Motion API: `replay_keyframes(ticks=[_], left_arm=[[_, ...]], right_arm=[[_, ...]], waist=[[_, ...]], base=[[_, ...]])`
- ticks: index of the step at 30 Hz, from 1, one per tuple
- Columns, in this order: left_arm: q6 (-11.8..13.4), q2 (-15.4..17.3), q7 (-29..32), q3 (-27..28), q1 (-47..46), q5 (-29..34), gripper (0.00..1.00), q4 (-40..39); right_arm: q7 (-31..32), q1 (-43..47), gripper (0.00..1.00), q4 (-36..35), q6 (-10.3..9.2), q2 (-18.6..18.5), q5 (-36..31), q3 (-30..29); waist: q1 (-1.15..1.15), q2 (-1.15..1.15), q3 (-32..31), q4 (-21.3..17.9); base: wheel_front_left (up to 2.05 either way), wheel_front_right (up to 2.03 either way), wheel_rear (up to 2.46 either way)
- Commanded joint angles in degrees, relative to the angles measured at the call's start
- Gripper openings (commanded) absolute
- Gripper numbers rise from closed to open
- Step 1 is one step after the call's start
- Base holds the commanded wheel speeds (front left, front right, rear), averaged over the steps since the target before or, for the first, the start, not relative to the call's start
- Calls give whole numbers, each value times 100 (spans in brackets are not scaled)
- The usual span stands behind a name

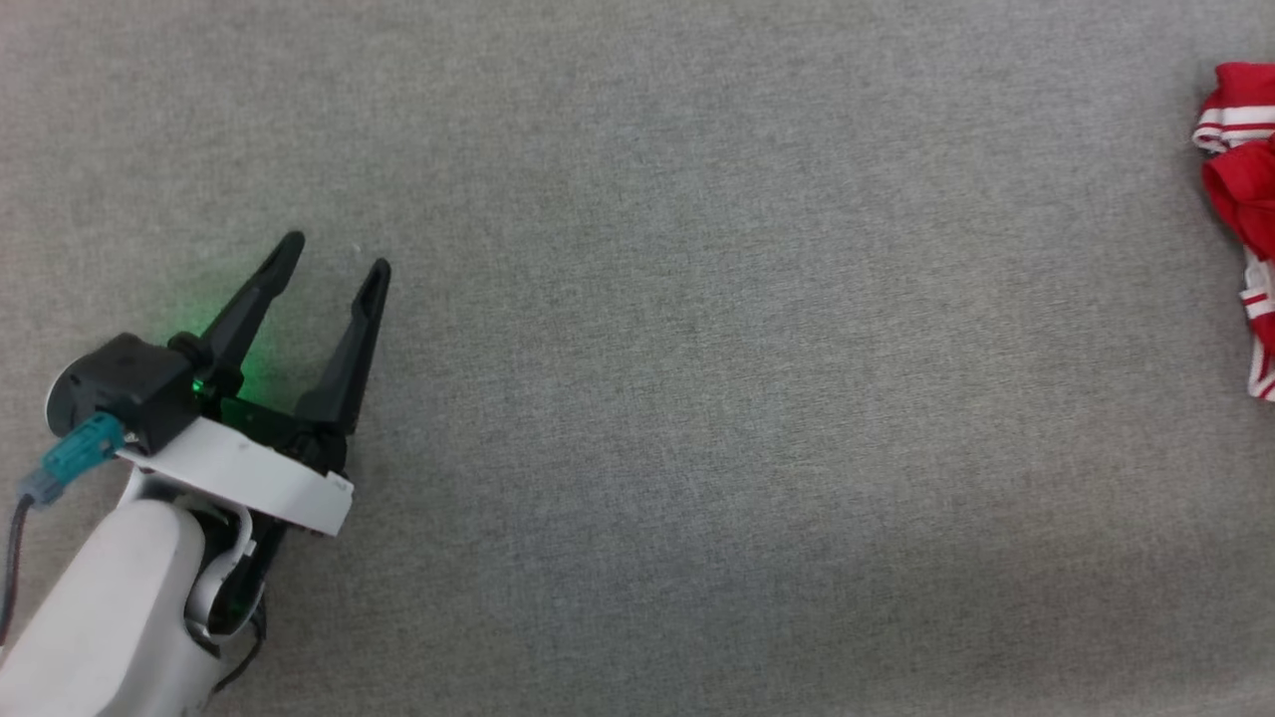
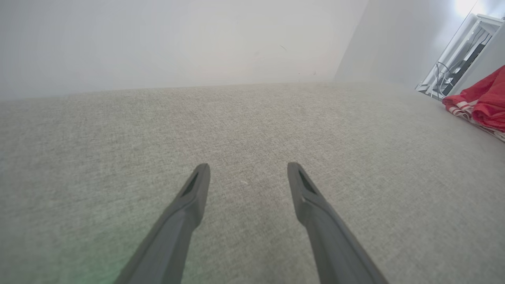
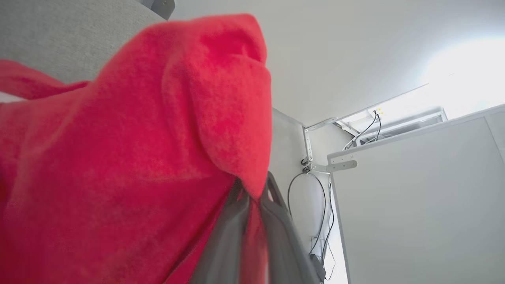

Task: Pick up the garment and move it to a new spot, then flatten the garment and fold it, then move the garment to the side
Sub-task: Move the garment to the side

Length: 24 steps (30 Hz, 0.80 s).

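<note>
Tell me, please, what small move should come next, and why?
Probably carry the garment further right, out to the side, and let it go there. The right jaws are shut on its red cloth, it lies at the far right edge of the head view, and the left jaws stand open and empty.

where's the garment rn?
The garment is bunched at the far right edge of the head view, across the grey surface from the open left gripper. In the right wrist view its red cloth is pinched in the shut right gripper.
</note>
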Motion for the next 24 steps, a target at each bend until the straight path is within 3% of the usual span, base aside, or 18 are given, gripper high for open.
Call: replay_keyframes(ticks=[1, 19, 20, 21, 23, 24], left_arm=[[-16, 30, 0, -9, -40, -59, 100, 30], [-4, 128, 8, -13, -82, -120, 100, 131], [-4, 121, 8, -12, -80, -119, 100, 132], [-4, 109, 8, 1, -76, -118, 100, 135], [-4, 93, 8, 13, -55, -122, 100, 126], [-4, 80, 8, 28, -41, -124, 100, 121]], right_arm=[[-90, -51, 0, 29, -14, 49, -185, -49], [-259, -383, 0, 870, -13, 1160, -1113, -827], [-279, -416, 5, 854, -13, 1214, -1160, -923], [-289, -421, 24, 832, -13, 1269, -1207, -988], [-299, -420, 50, 770, -13, 1377, -1318, -1117], [-305, -432, 95, 720, -13, 1413, -1370, -1175]], waist=[[0, 0, 61, 31], [0, 0, 257, 172], [0, 0, 250, 181], [0, 0, 239, 191], [0, 0, 214, 204], [0, 0, 200, 210]], base=[[0, 0, 0], [0, 0, 0], [0, 0, 0], [0, 0, 0], [0, 0, 0], [0, 0, 0]])
